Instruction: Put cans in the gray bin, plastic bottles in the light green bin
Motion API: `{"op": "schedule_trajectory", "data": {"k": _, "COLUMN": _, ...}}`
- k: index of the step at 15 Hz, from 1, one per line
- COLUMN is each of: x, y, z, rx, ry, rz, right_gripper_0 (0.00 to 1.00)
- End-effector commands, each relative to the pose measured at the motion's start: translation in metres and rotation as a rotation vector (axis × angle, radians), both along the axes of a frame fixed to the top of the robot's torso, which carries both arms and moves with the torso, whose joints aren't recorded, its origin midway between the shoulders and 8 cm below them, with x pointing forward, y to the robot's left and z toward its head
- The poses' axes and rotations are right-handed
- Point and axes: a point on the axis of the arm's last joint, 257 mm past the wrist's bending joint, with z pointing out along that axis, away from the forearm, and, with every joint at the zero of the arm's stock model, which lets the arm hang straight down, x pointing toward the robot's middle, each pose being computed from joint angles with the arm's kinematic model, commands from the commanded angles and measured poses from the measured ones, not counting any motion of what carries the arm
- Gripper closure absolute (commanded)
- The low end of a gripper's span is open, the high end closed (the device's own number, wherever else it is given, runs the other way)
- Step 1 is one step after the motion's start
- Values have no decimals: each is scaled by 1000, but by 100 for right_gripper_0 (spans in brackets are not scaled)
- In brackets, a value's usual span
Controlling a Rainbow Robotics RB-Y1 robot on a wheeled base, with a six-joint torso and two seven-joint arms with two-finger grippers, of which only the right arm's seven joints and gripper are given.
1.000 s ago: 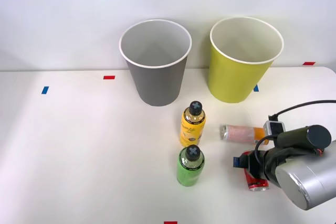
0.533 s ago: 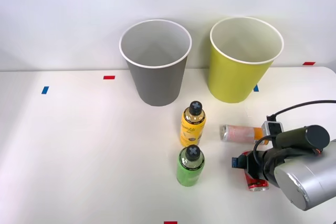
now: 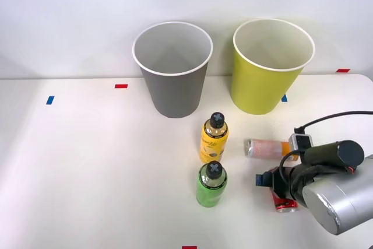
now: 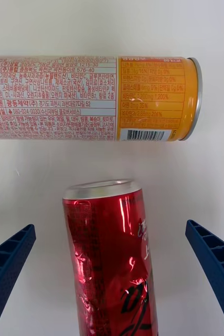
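The step in hand looks to be the pick of the red can (image 4: 114, 257), which lies on its side on the white table (image 3: 87, 167) at the near right, its silver top pointing toward the far side. To take it well, the right gripper (image 4: 112, 273) should come straight down with the can's body centred between the blue fingers (image 4: 216, 268), then close across the can's width on the middle of its length, so that it neither rolls away nor tips when lifted; the dented foil-like wall suggests a gentle squeeze is enough. The gripper is spread wide, one finger on either side of the can with clear table showing between each finger and the metal, so it holds nothing and touches nothing. The pink speckled can (image 4: 91, 97) with the orange end lies crosswise just beyond the red one, near but apart, and a careless descent could nudge it. In the front view the arm covers most of the red can, so its exact angle there is hard to judge. The yellow-orange bottle (image 3: 214, 139) and the green bottle (image 3: 211, 184) stand upright to the left, and the gray bin (image 3: 172, 77) and the light green bin (image 3: 269, 68) stand at the far side, gray to the left.
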Motion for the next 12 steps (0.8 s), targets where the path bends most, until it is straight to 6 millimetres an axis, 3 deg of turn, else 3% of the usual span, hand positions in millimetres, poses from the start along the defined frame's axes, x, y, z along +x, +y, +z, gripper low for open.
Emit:
{"op": "schedule_trajectory", "data": {"k": 1, "x": 0, "y": -4, "z": -1, "rx": -15, "ry": -1, "rz": -4, "right_gripper_0": 0}}
{"op": "schedule_trajectory", "data": {"k": 12, "x": 1, "y": -1, "z": -14, "rx": -19, "ry": 12, "rz": 7, "right_gripper_0": 0}}
